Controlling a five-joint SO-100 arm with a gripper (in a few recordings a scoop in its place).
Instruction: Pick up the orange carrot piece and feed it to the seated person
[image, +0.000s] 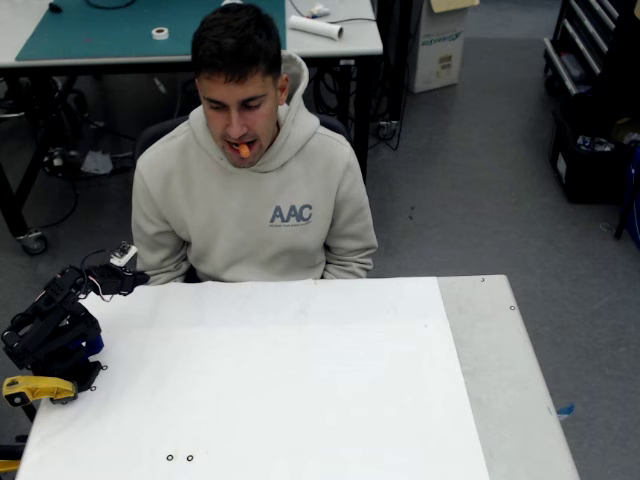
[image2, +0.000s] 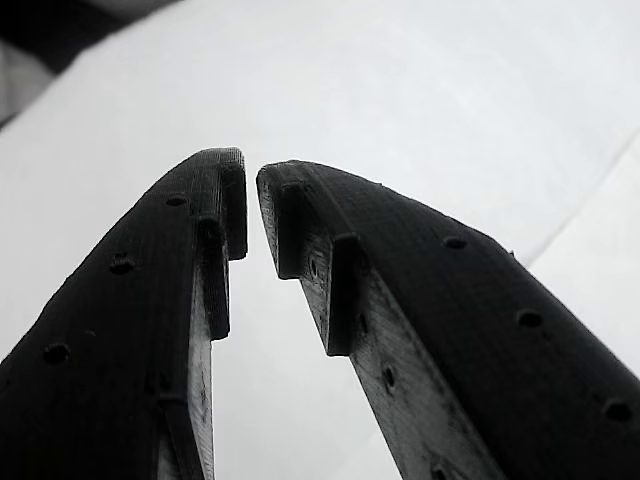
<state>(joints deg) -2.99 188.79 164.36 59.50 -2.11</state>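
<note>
The orange carrot piece (image: 243, 150) sits between the lips of the seated person (image: 255, 210), who wears a beige hoodie and sits behind the white table (image: 300, 380). My black arm is folded at the table's left edge, and its gripper (image: 133, 280) lies low near the table's back-left corner, well away from the person's mouth. In the wrist view the gripper (image2: 251, 190) is over bare white tabletop. Its two black fingers (image2: 200, 250) are drawn together to a thin slit with nothing held between them.
A yellow handle-shaped tool (image: 40, 388) lies at the left edge by the arm's base. Two small black rings (image: 179, 458) mark the table's front. Behind the person stands a desk with a green mat (image: 110, 30). Grey floor lies to the right.
</note>
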